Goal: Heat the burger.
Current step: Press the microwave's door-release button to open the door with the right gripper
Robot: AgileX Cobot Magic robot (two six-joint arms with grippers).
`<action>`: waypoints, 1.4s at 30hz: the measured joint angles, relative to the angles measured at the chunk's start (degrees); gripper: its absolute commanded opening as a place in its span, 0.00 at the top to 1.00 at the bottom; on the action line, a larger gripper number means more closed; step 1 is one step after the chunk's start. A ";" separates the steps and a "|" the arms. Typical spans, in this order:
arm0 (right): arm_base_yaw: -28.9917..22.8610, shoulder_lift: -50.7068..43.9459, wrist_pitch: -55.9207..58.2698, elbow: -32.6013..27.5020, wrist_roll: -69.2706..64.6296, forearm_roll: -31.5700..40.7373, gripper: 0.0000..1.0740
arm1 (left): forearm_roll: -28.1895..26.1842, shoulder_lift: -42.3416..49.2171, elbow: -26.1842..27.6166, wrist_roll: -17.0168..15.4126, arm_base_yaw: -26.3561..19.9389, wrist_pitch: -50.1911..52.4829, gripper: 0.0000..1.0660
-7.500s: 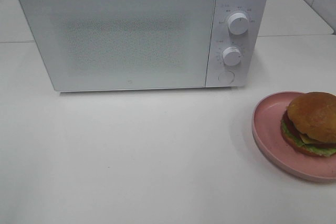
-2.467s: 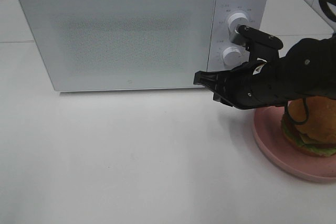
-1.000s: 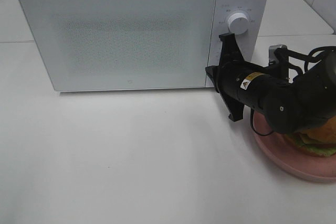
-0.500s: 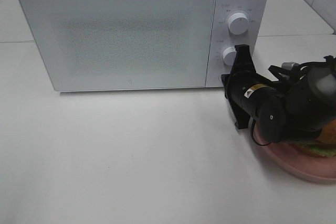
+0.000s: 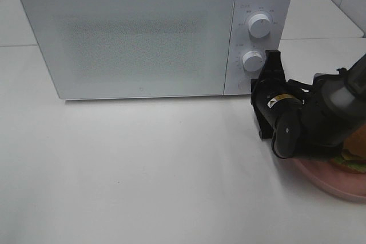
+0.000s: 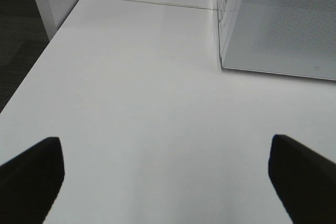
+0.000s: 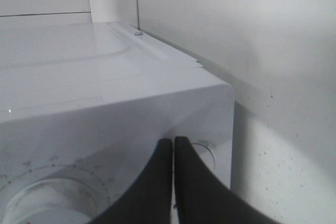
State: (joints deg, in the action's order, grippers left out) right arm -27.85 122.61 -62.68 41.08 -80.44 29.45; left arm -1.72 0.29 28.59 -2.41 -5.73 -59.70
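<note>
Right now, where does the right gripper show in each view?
Exterior high: right gripper right of centre, at the microwave front, just below the lower dial.
Left wrist: not in it.
Right wrist: right gripper shut, mid-picture, pointing at the microwave front beside a dial.
Shared landmark: the microwave, in all three views.

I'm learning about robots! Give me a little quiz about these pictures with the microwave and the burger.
1. Fill in the gap: the burger sits on a pink ____.
2. True or false: the microwave door is open.
3. Pick one. The right hand is:
A) holding the burger
B) shut, close to the knobs
C) open over the table

Key: 1. plate; 2. false; 3. B
</note>
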 measured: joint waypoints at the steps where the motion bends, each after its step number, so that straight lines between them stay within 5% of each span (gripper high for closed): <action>1: 0.00 0.00 0.00 0.00 0.00 0.00 1.00 | 0.00 0.00 0.00 0.00 0.00 0.00 0.08; 23: -0.52 1.20 8.08 5.67 0.86 0.40 1.00 | 0.00 0.00 0.00 0.00 0.00 0.00 0.08; 42: 2.35 -1.66 14.27 5.50 -3.32 -6.88 0.96 | 0.00 0.00 0.00 0.00 0.00 0.00 0.08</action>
State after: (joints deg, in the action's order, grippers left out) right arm -25.50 120.95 -48.41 46.58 -83.77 22.57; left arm -1.72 0.29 28.59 -2.41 -5.73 -59.70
